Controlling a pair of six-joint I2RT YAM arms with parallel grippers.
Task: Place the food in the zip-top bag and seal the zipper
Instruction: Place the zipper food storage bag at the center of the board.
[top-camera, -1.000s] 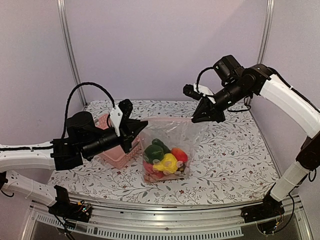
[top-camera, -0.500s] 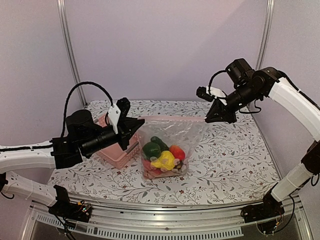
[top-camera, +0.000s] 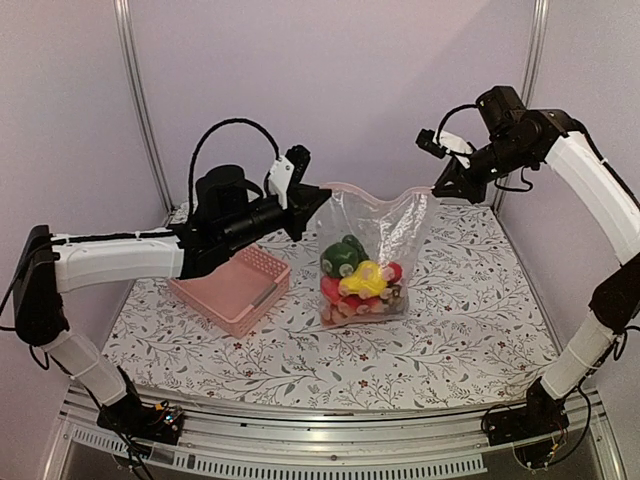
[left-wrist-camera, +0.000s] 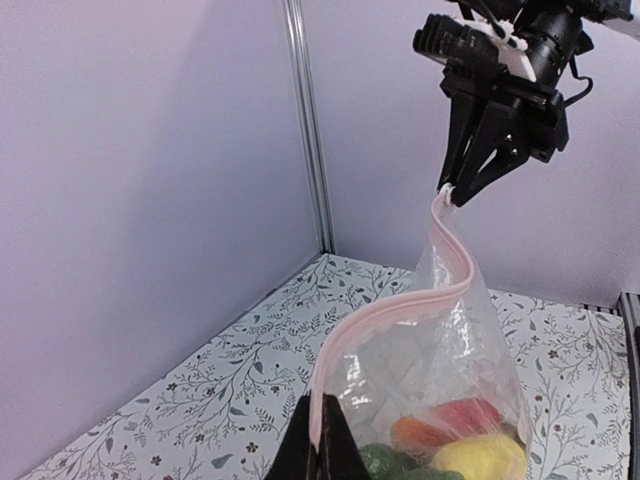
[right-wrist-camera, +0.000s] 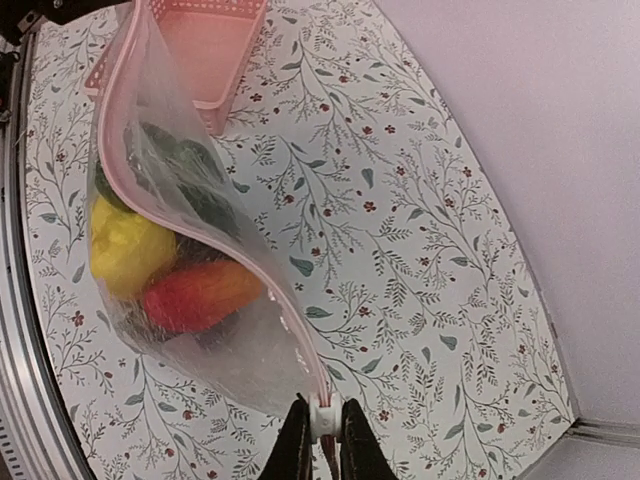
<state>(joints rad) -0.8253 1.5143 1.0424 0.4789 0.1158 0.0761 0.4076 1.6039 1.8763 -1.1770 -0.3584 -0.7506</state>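
The clear zip-top bag (top-camera: 375, 240) hangs in the air between my two grippers, its bottom near the table. Inside lie the food pieces: a green one (top-camera: 340, 255), a yellow one (top-camera: 366, 278) and red-orange ones (right-wrist-camera: 195, 292). The pinkish zipper (top-camera: 365, 189) runs along the top edge. My left gripper (top-camera: 312, 197) is shut on the zipper's left end (left-wrist-camera: 318, 430). My right gripper (top-camera: 442, 184) is shut on the white slider (right-wrist-camera: 323, 418) at the zipper's right end.
The pink latticed basket (top-camera: 232, 288) sits on the floral table cloth (top-camera: 450, 320), left of the bag, under my left arm. Frame posts (top-camera: 138, 100) stand at the back corners.
Both grippers have risen and moved back and right with the bag. The bag has lifted and stretched between them, and the left arm has extended over the basket.
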